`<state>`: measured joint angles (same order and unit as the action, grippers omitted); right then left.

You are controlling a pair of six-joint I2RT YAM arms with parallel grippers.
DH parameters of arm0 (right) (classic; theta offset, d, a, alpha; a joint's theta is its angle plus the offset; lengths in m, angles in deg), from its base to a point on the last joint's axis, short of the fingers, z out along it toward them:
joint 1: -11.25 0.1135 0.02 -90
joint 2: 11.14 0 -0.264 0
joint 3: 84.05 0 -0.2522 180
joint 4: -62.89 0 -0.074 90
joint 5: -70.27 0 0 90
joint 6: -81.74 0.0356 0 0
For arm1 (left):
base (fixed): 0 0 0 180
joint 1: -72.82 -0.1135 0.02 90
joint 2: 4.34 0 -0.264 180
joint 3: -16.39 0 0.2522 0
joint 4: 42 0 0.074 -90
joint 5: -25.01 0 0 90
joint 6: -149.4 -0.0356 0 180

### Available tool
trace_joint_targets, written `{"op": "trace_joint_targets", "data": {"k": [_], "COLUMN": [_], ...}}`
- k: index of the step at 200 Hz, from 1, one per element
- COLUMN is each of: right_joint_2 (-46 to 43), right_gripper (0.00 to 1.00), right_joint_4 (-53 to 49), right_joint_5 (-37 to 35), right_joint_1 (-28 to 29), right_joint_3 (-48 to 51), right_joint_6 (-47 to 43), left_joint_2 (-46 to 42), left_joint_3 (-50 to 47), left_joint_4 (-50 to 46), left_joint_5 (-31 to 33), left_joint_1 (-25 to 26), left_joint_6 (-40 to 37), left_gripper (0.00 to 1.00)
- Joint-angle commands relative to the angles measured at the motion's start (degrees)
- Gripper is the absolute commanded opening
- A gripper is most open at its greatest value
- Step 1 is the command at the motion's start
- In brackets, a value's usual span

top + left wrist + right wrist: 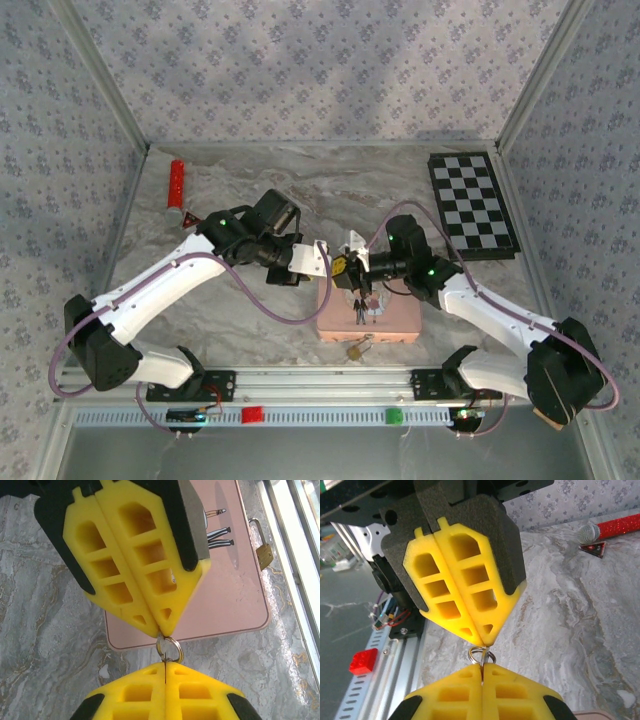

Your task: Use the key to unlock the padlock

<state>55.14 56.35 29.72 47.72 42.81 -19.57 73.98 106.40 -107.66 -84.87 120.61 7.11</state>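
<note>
Padlock (263, 554), tiny and brass-gold with a thin silvery shackle, lies flat on the grey marbled table (50, 630), just beside the near edge of the pink rectangular tin with cartoon figures (225, 595) and close to the aluminium rail (287, 540). Its shackle looks closed, and nothing touches it. Above the tin, well apart from the lock, a small silvery key ring (170, 650) bridges the two tools. The left gripper (165, 664) and the right gripper (162, 630) meet tip to tip, each with its yellow fingers (200, 695) pressed fully together and the ring pinched at the points. The key itself is hidden between them, so I cannot tell which arm carries its blade. The step in hand reads as a handover or regrasp of the key, with insertion not yet begun. Next, one gripper would need to let go and the other to end with the blade sticking out clear. The freed arm should probably steady the padlock, since so light a thing would likely slide when the key pushes at it.
</note>
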Motion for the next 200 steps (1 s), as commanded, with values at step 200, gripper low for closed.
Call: {"op": "trace_joint_targets", "data": {"k": [200], "right_joint_2": [-8.8], "right_gripper": [0.0], "right_joint_4": [48.5], "right_joint_5": [-3.8], "right_joint_1": [-7.8], "right_joint_3": [15.7], "right_joint_6": [32.7], "left_joint_2": [-6.1], "left_joint_3": [-11.0], "left_joint_4": [43.1], "left_joint_5": [-45.9], "left_joint_1": [-14.7], "left_joint_6": [45.5], "left_gripper": [0.27]}}
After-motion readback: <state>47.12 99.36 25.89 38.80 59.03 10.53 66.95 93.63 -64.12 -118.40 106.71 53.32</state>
